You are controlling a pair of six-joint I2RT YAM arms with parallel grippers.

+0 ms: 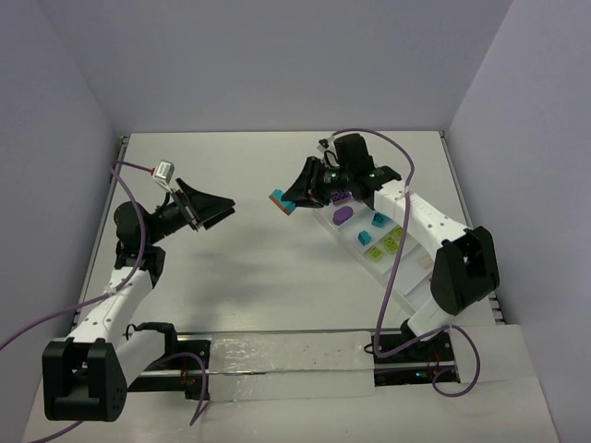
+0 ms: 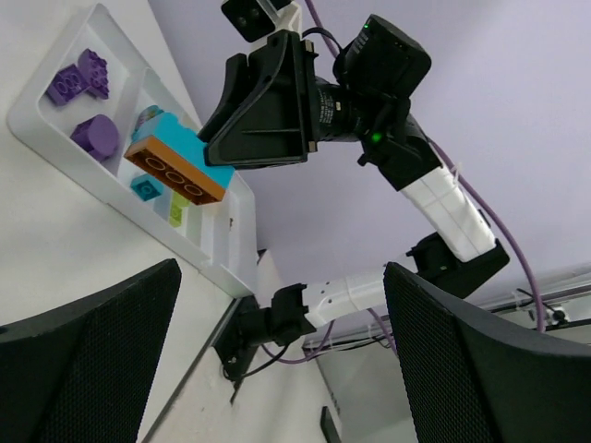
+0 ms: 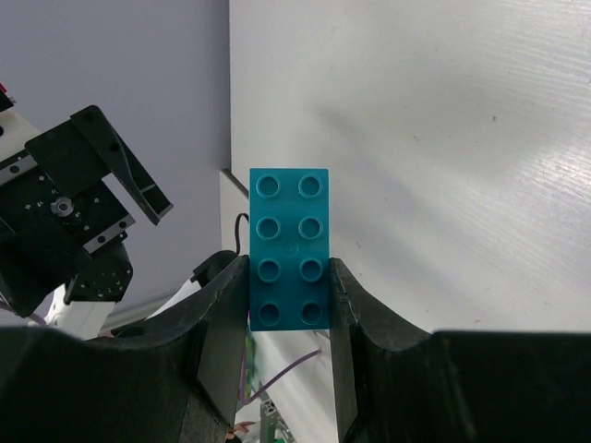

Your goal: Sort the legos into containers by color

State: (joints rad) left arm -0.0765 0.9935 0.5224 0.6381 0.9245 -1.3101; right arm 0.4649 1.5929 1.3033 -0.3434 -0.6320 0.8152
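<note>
Right claw is clamped on one end of a teal/orange-brown clump, held in the air above the desk, just left of the tray. Left claw is wide apart, facing it, not touching. Risk: the two colours are stacked, so an off-axis pull could lever the clump out and drop it.

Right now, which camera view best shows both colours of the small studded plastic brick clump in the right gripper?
The left wrist view: the teal and orange-brown brick clump shows both layers in the right gripper. The right wrist view shows only its teal studded face; the top view shows it tiny.
</note>
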